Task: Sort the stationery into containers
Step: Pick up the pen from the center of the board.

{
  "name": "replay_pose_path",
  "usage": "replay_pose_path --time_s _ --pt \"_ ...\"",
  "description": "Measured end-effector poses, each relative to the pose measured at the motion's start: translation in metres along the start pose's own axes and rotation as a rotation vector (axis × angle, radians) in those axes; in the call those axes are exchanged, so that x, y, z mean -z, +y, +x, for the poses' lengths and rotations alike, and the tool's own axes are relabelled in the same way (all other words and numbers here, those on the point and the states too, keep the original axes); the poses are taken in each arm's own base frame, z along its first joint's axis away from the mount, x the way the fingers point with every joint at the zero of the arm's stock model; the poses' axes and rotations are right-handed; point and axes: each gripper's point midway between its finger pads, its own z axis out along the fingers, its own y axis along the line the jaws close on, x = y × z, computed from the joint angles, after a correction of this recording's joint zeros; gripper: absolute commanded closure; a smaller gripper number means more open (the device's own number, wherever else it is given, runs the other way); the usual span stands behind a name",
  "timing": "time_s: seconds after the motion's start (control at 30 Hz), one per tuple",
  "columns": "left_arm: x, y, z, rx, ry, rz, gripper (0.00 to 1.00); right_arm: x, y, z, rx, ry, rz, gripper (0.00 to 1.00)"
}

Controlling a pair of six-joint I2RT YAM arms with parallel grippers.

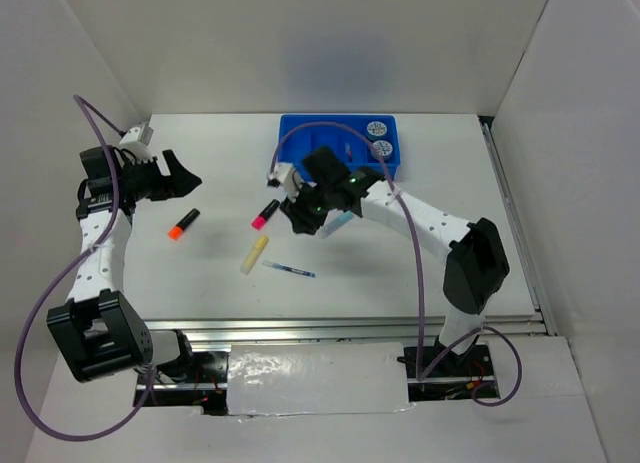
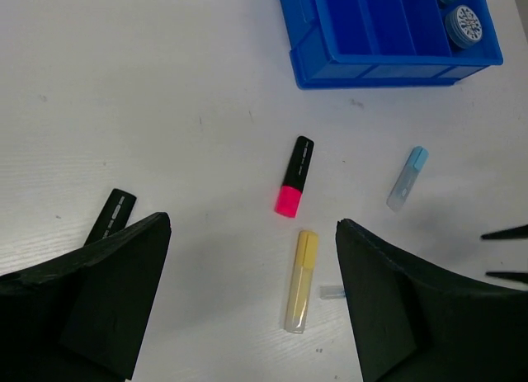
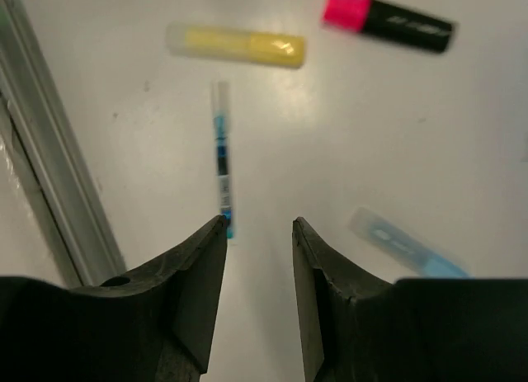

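The blue tray stands at the back with two patterned rolls in its right compartment. On the table lie an orange marker, a pink marker, a pale yellow marker, a light blue marker and a thin blue pen. My right gripper hovers open and holds nothing, between the pen and the light blue marker. My left gripper is wide open at the far left, above the orange marker.
White walls close in the table at the back and on both sides. A metal rail runs along the near edge, just in front of the pen. The orange marker's black end shows beside my left finger.
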Motion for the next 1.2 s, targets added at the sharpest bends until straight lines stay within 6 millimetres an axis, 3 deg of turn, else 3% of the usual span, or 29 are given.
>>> replay_pose_path --time_s 0.03,0.1,0.23,0.33,0.8,1.2 --pt "0.004 -0.002 0.002 -0.003 -0.005 -0.002 0.06 -0.008 0.019 0.008 0.02 0.029 -0.031 0.55" --pt "0.011 -0.007 0.001 -0.012 -0.018 -0.004 0.07 -0.022 0.037 0.031 0.031 0.097 -0.05 0.55" --pt "0.021 -0.013 -0.008 -0.04 -0.056 -0.008 0.06 -0.046 0.038 0.072 -0.006 0.217 -0.022 0.53" --pt "0.029 -0.014 -0.008 -0.047 -0.075 -0.016 0.06 -0.057 0.036 0.088 -0.023 0.254 0.007 0.53" --pt "0.032 -0.011 0.006 -0.033 -0.065 -0.025 0.06 -0.098 0.082 0.087 0.025 0.244 -0.019 0.52" --pt "0.032 -0.012 0.005 -0.042 -0.073 -0.019 0.06 -0.119 0.07 0.104 0.033 0.284 0.06 0.55"
